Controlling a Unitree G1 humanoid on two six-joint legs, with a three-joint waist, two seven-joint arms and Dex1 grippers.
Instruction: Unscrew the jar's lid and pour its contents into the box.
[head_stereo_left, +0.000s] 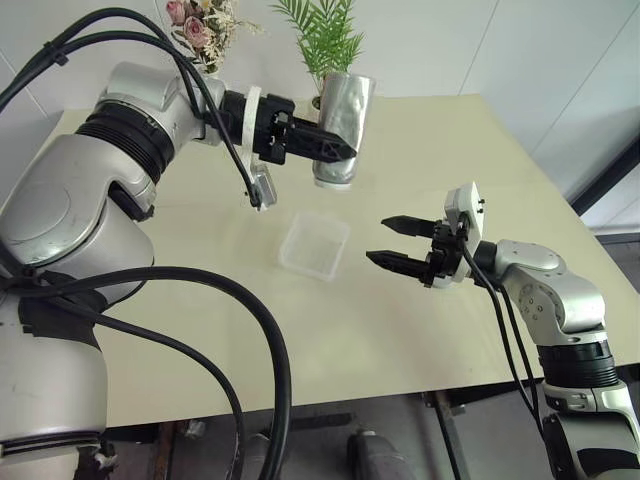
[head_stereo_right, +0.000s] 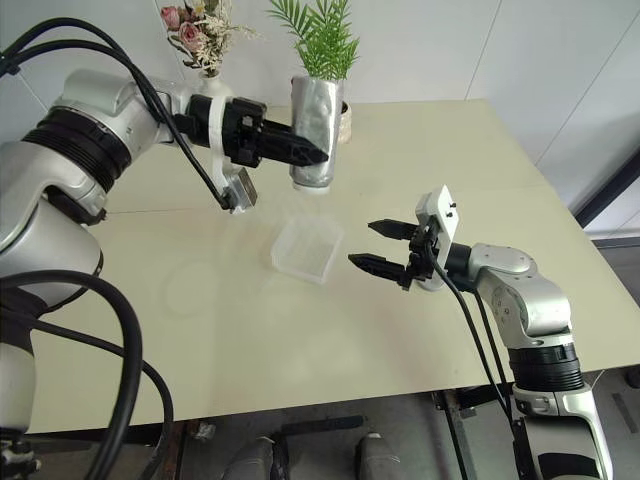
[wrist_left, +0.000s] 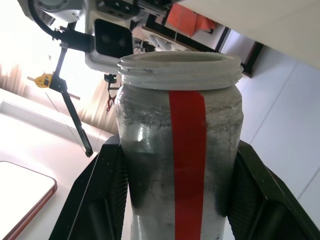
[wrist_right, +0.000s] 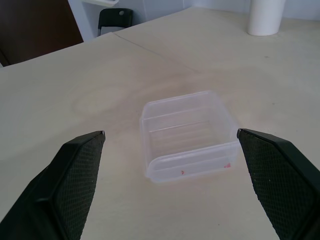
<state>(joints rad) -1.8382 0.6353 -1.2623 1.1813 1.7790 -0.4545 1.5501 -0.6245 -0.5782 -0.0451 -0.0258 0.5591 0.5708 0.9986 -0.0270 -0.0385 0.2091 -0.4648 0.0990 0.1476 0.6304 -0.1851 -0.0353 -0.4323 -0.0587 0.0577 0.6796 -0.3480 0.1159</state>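
Gripping the jar (wrist_left: 182, 165) between left gripper (head_stereo_left: 335, 150) jaws, inverted, lid off (mouth bare). Pouring into the box (wrist_right: 187, 132), ahead of the gaping, empty right gripper (head_stereo_left: 395, 243), pending.

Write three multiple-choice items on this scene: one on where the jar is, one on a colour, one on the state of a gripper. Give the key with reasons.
1. Where is the jar?
A. lying on the table
B. held in the air above the box
C. standing inside the box

2. What colour is the stripe down the jar's side?
A. red
B. blue
C. green

3. How does the right gripper stand?
A. shut on the lid
B. shut on the box
C. open and empty

Key:
1 B, the left gripper clamps it up over the table, just beyond the box.
2 A, the left wrist view shows a red stripe below the uncapped threaded mouth.
3 C, its fingers stand wide apart with nothing between them.
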